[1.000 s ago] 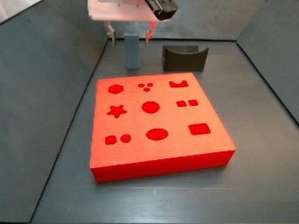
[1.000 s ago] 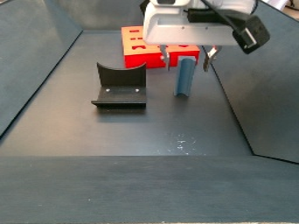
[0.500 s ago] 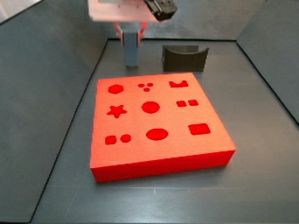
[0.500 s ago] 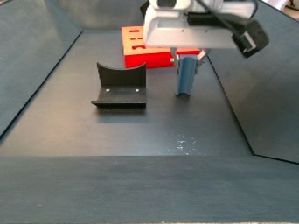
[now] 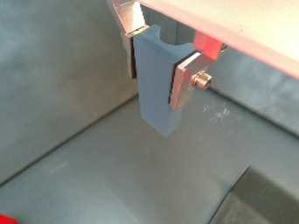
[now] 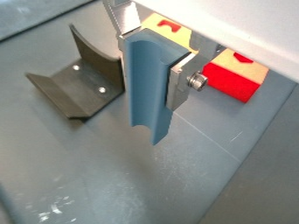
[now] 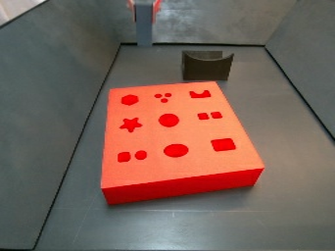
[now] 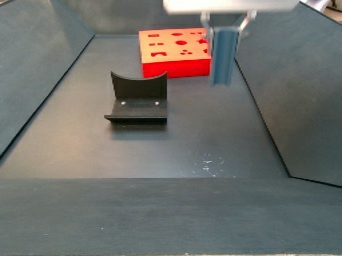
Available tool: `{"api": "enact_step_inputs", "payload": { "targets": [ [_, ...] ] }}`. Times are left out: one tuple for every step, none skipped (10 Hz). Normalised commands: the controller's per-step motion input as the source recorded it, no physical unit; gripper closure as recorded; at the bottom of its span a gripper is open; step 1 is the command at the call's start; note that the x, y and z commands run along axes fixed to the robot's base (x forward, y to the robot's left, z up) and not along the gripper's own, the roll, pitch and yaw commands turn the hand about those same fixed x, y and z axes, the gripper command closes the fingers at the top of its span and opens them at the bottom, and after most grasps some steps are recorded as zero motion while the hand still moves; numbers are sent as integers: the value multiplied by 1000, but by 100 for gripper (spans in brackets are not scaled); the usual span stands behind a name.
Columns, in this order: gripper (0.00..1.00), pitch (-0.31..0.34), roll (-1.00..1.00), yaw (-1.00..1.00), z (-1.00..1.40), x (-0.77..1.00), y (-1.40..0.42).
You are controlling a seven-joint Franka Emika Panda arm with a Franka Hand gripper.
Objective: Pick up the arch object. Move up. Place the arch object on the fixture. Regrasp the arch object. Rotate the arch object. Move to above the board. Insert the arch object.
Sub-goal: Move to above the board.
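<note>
Up beside the fixture and well apart from it, grasped upright in the end effector: the arch. Clenched on the arch's upper part, silver fingers flat against opposite faces in both wrist views, with the long lower end hanging free below the pads. Seemingly clear of the floor, to judge by the gap under the arch in both side views. Mostly cut off by the picture edge in the side views, so only the fingers and underside of the end effector visible there. Fixture empty, curved dip upward, standing between the arch and the near end of the floor in a side view; board farther from the fixture, no piece in any cut-out. Judged to be the move-up step, pick-up done and placement not yet begun. Next move, by that reading: carry the arch sideways over the fixture, line it up with the dip, then lower gently until seated before letting go. Needs enough height to pass the fixture's raised back without a knock, and a firm grip so the tall piece does not swing or slip between the pads.
</note>
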Motion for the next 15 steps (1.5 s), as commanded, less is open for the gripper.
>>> {"api": "enact_step_inputs", "payload": {
  "targets": [
    [100,85,23,27,1000,7,97],
    [100,80,-19,18,1000,8,91],
    [100,76,-43,10,1000,8,86],
    [100,66,-84,0,1000,6,77],
    [100,60,-107,-7,1000,2,72],
    [100,48,-126,-12,1000,0,65],
    [100,45,-127,-15,1000,-4,61],
    [100,49,-120,-14,1000,-5,51],
    [100,50,-119,-15,953,-3,44],
    [100,52,-125,-14,769,-1,30],
    [100,53,-127,-13,674,-4,25],
    [100,47,-121,-13,487,-6,19],
    [100,44,-114,-15,297,-6,15],
    [100,36,-307,-134,161,214,-1000],
    [100,36,-271,-124,129,216,-1000]
  ]
}}
